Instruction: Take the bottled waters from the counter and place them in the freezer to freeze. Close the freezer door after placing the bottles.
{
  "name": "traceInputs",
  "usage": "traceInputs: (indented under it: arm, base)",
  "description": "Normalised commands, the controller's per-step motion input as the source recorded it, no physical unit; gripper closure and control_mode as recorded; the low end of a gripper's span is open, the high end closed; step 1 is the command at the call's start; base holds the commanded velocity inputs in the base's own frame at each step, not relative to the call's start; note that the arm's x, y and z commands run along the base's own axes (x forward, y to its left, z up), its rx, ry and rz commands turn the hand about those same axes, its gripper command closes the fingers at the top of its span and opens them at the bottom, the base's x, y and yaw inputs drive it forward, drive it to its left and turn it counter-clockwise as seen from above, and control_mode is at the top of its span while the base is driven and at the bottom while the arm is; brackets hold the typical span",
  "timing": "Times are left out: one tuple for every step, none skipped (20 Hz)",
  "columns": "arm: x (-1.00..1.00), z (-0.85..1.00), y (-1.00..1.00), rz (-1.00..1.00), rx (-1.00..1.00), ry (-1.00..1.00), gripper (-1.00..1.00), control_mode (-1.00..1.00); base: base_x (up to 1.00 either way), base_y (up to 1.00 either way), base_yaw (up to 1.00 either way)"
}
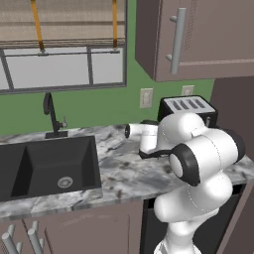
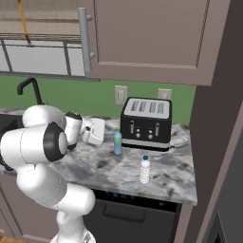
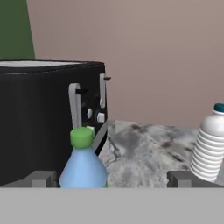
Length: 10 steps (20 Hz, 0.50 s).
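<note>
- the gripper [image 3: 109,179] is open wide and holds nothing.
- the blue bottle [image 3: 83,164] stands on the counter [image 2: 175,178] ahead of the fingers, just in front of the toaster [image 2: 146,123].
- go in straight and low, then close gently around its middle.
- the white bottle [image 2: 144,169] waits nearer the counter's front edge.

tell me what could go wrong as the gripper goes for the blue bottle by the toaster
1. The blue-tinted bottle stands right in front of the black toaster; a finger passing behind it could hit the toaster.
2. The gripper is open with the bottle nearer one fingertip than the other, so closing off-centre could tip the bottle.
3. The whitish bottle stands free nearer the counter edge; a wide swing might knock it off.
</note>
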Motion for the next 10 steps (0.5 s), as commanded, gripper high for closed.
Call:
traceInputs:
  arm:
    - [0.00,-0.04,-0.08,0.00,0.00,0.00,-1.00,-1.00]
    - [0.00,-0.05,-0.08,0.00,0.00,0.00,-1.00,-1.00]
    - [0.00,-0.05,-0.07,0.00,0.00,0.00,-1.00,-1.00]
    - [0.00,-0.09,-0.07,0.00,0.00,0.00,-1.00,-1.00]
    - [0.00,-0.11,-0.07,0.00,0.00,0.00,-1.00,-1.00]
    - [0.00,-0.12,-0.05,0.00,0.00,0.00,-1.00,-1.00]
    - [0.00,-0.12,-0.06,0.00,0.00,0.00,-1.00,-1.00]
    - [0.00,-0.10,-0.06,0.00,0.00,0.00,-1.00,-1.00]
    - [0.00,-0.10,-0.07,0.00,0.00,0.00,-1.00,-1.00]
    - [0.00,-0.09,-0.05,0.00,0.00,0.00,-1.00,-1.00]
  base:
    - [0.00,0.00,0.00]
    - [0.00,0.00,0.00]
    - [0.00,0.00,0.00]
    - [0.00,0.00,0.00]
    - [0.00,0.00,0.00]
    - [0.00,0.00,0.00]
    - [0.00,0.00,0.00]
    - [0.00,0.00,0.00]
    - [0.00,0.00,0.00]
    - [0.00,0.00,0.00]
